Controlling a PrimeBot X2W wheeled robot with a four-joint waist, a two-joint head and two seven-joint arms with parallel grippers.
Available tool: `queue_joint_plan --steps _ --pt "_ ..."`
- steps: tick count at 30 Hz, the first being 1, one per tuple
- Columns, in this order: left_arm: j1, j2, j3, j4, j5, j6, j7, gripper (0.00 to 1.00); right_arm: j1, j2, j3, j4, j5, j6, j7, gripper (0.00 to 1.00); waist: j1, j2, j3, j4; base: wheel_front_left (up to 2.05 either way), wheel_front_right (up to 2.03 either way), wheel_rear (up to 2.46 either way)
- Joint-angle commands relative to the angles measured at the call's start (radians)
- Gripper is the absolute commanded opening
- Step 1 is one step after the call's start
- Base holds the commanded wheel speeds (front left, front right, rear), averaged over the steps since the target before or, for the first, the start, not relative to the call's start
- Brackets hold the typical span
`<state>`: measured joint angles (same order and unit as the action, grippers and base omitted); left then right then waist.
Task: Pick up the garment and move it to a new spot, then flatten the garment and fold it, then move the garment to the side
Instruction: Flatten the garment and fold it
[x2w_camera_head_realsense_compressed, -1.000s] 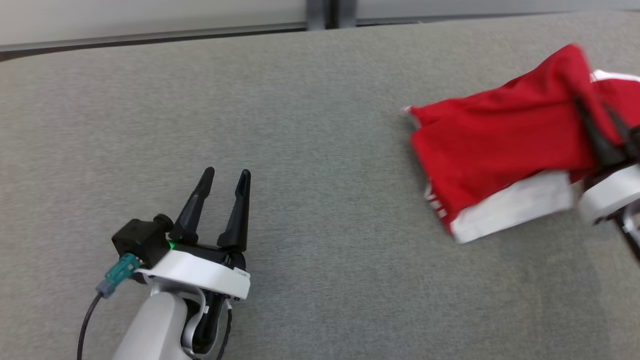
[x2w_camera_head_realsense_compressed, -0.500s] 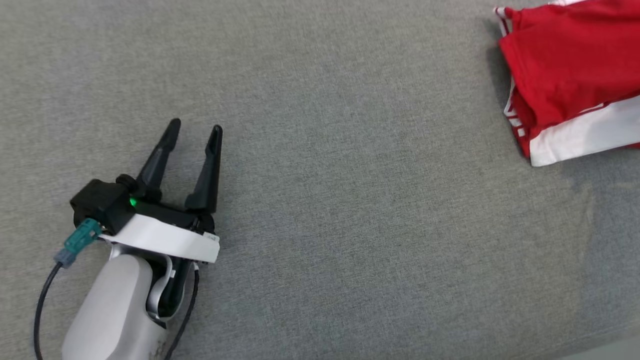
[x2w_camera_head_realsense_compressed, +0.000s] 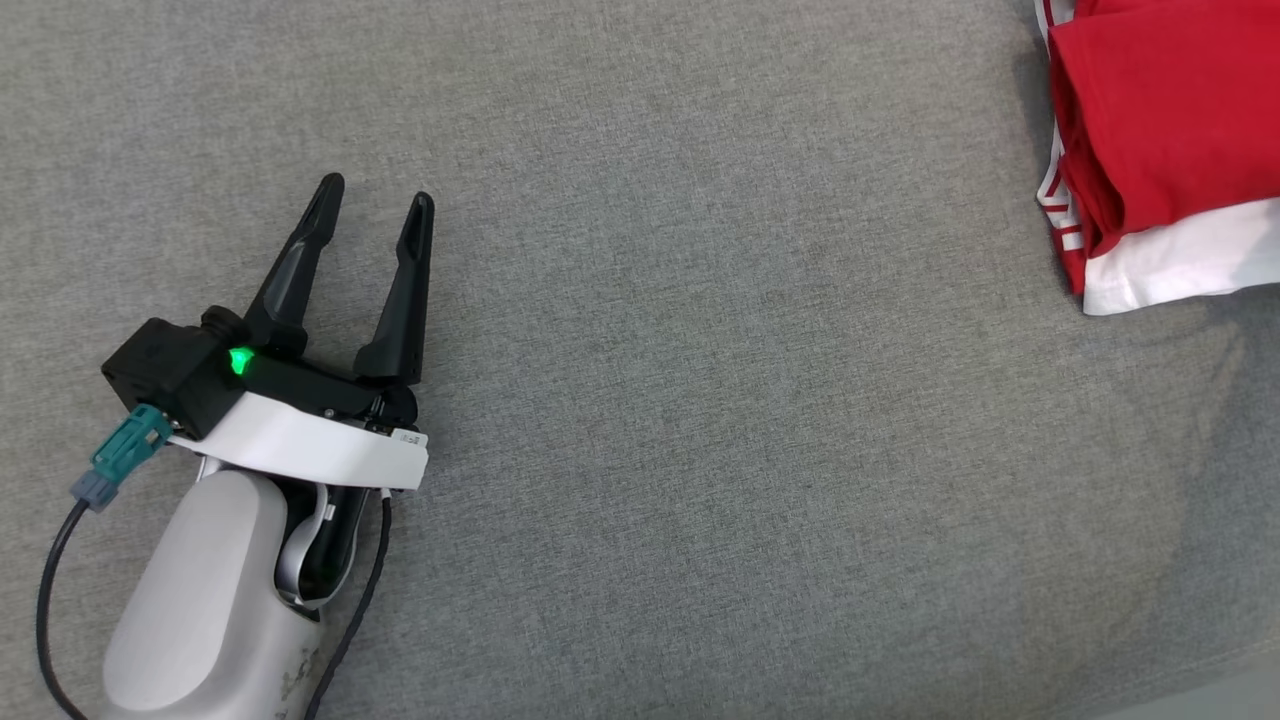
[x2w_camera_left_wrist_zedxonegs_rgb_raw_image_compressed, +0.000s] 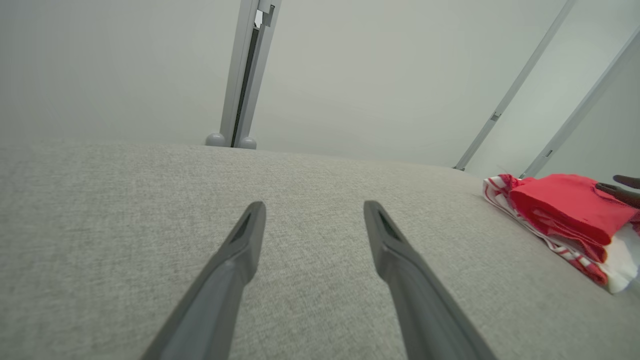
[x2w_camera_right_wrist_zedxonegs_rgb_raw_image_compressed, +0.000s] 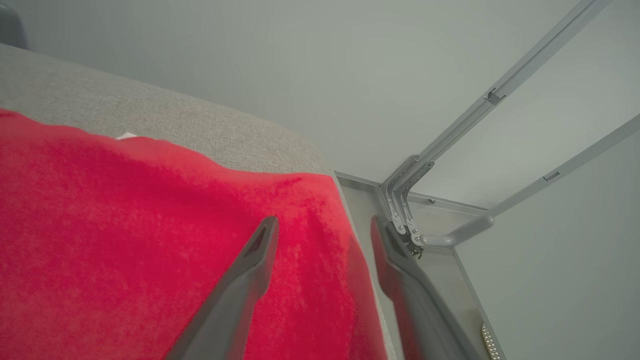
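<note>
1. Hovering over the bare grey table (x2w_camera_head_realsense_compressed: 700, 450), the left gripper (x2w_camera_head_realsense_compressed: 376, 195) has its fingers spread with nothing between them.
2. The folded red garment (x2w_camera_head_realsense_compressed: 1160, 120) lies at the table's far right, well apart from the left gripper. The head view cuts it off, so its long axis cannot be told.
3. The right gripper (x2w_camera_right_wrist_zedxonegs_rgb_raw_image_compressed: 325, 222) is much nearer. Its wrist view shows the fingers parted just over the red cloth, clamping nothing.
4. The left wrist view adds the stacked layers side-on and a dark fingertip (x2w_camera_left_wrist_zedxonegs_rgb_raw_image_compressed: 625, 192) at the garment.
5. Judgement: any further shift suits the right arm.
</note>
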<state>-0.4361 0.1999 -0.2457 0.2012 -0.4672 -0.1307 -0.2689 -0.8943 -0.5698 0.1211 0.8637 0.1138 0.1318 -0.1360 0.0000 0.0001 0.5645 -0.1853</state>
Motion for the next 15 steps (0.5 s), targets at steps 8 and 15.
queue_joint_plan --steps 8,15 --pt "0.032 -0.039 0.003 0.036 -0.016 0.001 0.005 1.0 -0.013 0.055 0.003 -0.012 -0.01 -0.002 -0.066 1.0 0.0 -0.0001 -0.094 0.045 0.0 0.0 0.0" --pt "0.079 -0.087 0.016 0.025 -0.021 0.001 0.005 1.0 0.069 0.129 0.061 -0.153 0.059 -0.002 -0.106 1.0 0.0 -0.0001 -0.224 0.117 0.0 0.0 0.0"
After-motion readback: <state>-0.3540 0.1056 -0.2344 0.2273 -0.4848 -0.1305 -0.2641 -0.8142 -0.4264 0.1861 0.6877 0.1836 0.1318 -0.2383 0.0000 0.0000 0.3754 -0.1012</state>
